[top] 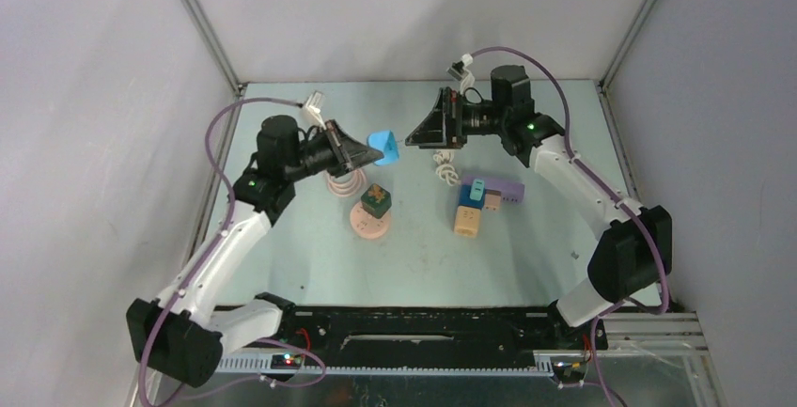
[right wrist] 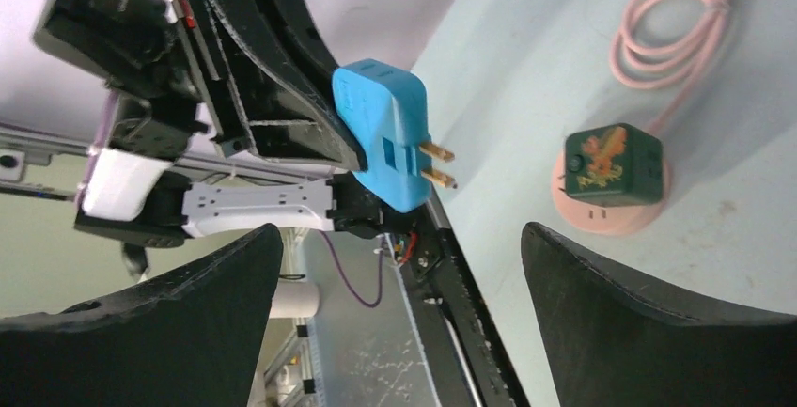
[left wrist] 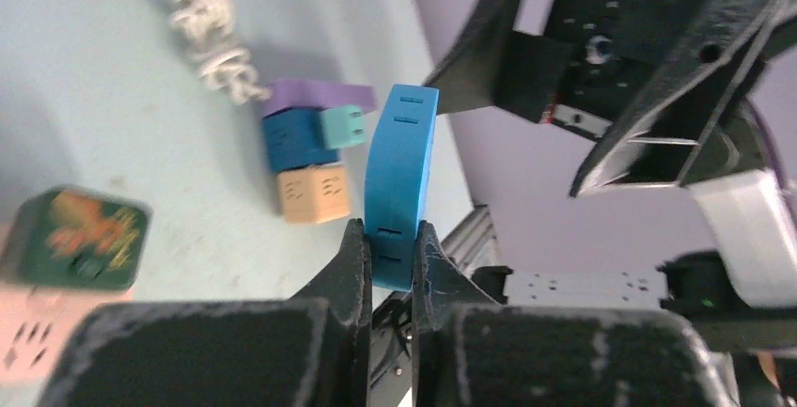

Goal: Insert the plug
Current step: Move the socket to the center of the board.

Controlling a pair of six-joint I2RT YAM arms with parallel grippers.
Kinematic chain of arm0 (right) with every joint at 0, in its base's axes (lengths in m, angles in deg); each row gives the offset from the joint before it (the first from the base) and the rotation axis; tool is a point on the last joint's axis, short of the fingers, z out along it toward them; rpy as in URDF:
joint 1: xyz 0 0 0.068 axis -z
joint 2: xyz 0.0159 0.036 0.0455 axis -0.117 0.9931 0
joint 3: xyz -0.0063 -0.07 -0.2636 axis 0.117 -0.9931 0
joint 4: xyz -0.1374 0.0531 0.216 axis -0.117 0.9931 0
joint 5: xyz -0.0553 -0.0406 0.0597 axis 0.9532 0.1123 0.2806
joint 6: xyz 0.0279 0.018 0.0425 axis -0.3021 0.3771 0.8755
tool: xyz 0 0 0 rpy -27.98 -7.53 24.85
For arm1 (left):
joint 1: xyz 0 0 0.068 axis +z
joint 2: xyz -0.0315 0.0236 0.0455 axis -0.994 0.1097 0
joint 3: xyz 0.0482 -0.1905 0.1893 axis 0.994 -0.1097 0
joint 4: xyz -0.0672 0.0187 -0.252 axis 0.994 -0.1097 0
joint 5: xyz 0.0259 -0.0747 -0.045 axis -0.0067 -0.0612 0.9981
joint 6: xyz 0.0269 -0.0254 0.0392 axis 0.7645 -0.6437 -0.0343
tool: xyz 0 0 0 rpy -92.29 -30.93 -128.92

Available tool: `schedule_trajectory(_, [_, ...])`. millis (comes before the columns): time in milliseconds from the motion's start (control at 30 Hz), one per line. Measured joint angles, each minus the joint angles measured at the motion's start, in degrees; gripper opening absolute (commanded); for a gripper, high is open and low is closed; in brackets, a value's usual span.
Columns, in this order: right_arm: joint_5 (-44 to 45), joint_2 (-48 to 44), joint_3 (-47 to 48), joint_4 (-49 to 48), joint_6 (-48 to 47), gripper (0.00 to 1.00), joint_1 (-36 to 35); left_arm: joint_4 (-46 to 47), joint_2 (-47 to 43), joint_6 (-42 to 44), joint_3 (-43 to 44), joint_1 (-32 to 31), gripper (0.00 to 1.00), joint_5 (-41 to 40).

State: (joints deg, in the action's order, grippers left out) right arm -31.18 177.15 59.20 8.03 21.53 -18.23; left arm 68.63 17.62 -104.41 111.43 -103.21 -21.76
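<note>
My left end effector (left wrist: 390, 261) is clenched on the rounded blue plastic plug (left wrist: 399, 172); my right end effector (top: 411, 136) gapes just beside it.
I grip the plug by one narrow end, up in the air between my arms and well above the pale bench (top: 414, 257), so its two brass prongs (right wrist: 434, 164) stick out free for a socket. My right fingers touch nothing. The long purple socket strip (top: 507, 188) and the round pink socket base (top: 362, 230) lie below; which is meant, I cannot tell.
</note>
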Motion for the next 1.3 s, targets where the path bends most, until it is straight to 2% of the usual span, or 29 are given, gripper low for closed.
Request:
schedule_trajectory(200, [4.28,-0.28,0.0,6.86,-5.38,1.0,0.04,-23.08,-4.81,-0.17,4.26,0.17,0.0,-12.98])
schedule_trajectory(333, [7.82,-0.26,0.0,11.19,-9.01,1.0,-1.03,-35.52,-8.09,-5.55,4.61,0.2,0.0,-19.12])
schedule_trajectory(467, [10.27,2.27,0.02,13.2,-12.28,0.99,-3.43,-39.52,-13.22,-13.64,0.2,0.2,0.0,-22.51])
schedule_trajectory(567, [11.52,8.33,0.76,14.08,-14.16,0.95,-5.42,-42.36,-15.08,-17.9,-2.89,0.2,0.0,-24.3])
schedule_trajectory(667, [12.76,17.09,4.87,17.31,-16.57,0.92,-7.23,-44.89,-12.13,-18.8,-2.84,0.2,0.0,-25.49])
schedule_trajectory(833, [15.45,31.52,18.03,23.78,-20.81,0.89,-9.25,-48.43,-4.96,-18.01,-2.05,0.2,0.0,-27.21])
schedule_trajectory(1067, [15.47,42.77,35.32,26.82,-22.49,0.74,-10.71,-51.01,-2.36,-16.65,-2.05,0.2,0.0,-27.61])
schedule_trajectory(1300, [11.47,46.62,35.71,25.68,-20.96,0.43,-11.72,-52.35,-1.88,-15.89,-2.05,0.2,0.0,-28.7])
